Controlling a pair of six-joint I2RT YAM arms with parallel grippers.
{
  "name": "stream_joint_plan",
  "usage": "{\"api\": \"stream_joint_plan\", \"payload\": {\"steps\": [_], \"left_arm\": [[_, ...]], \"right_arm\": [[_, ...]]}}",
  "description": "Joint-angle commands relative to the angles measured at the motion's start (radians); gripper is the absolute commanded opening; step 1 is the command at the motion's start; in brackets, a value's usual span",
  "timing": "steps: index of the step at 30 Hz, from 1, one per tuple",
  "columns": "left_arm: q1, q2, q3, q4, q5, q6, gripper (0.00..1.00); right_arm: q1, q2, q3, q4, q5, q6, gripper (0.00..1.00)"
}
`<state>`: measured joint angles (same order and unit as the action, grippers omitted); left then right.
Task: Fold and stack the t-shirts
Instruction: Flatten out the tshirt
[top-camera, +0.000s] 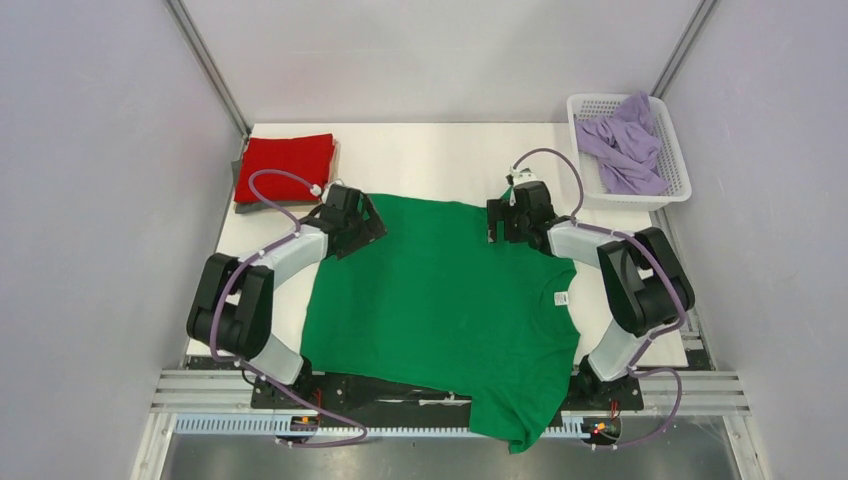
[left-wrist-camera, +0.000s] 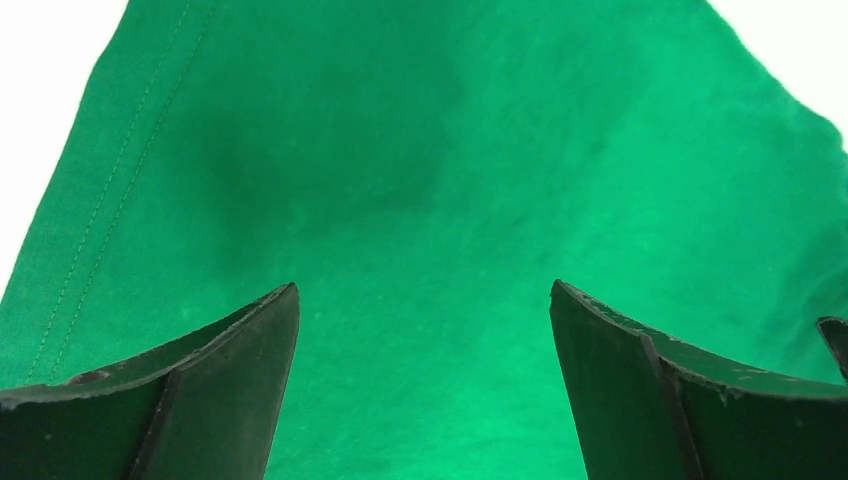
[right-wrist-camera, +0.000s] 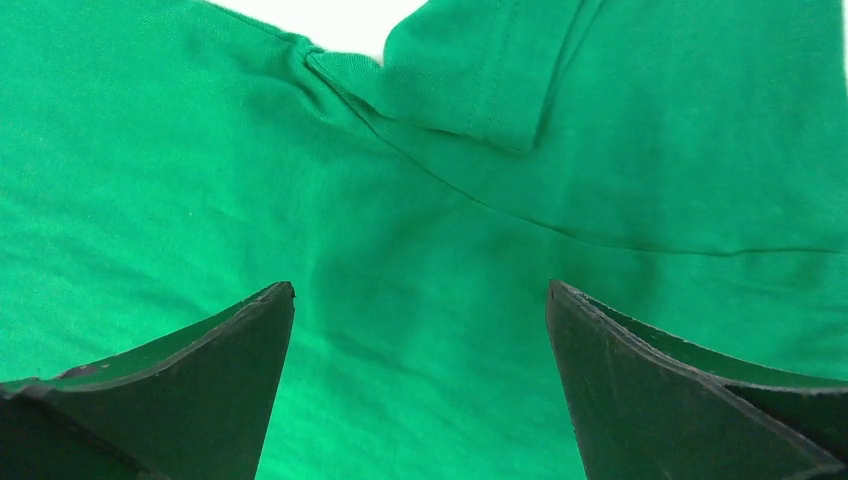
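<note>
White tabletop (top-camera: 440, 150) fills the cell, bounded by plain grey walls. Green t-shirt (top-camera: 440, 300) lies spread flat at centre, with collar and white neck tag (top-camera: 562, 297) toward 3 o'clock and hem toward 9 o'clock. One sleeve hangs over the near edge at about 5 o'clock. Red t-shirt (top-camera: 285, 165), folded, sits at 10 o'clock, apart from the green one. Lavender t-shirt (top-camera: 625, 145) lies crumpled in the white mesh basket (top-camera: 600, 101) at 2 o'clock.

Left gripper (left-wrist-camera: 425, 292) stands over the green t-shirt's 11 o'clock corner, near the stitched hem. Its jaws are spread wide with nothing between them. Right gripper (right-wrist-camera: 420, 290) stands over the 1 o'clock edge, above the folded-over sleeve and its seam. Its jaws are likewise spread wide, gripping nothing. Contact between fingertips and cloth cannot be determined.
</note>
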<state>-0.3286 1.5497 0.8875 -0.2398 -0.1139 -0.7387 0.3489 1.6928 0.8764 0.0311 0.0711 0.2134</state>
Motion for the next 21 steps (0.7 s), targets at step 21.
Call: {"api": "stream_joint_plan", "payload": {"steps": [21], "left_arm": [[0.002, 0.087, -0.009, -0.062, -0.194, 0.105, 1.00]], "right_arm": [[-0.001, 0.187, 0.220, 0.148, -0.029, 0.017, 0.98]]}}
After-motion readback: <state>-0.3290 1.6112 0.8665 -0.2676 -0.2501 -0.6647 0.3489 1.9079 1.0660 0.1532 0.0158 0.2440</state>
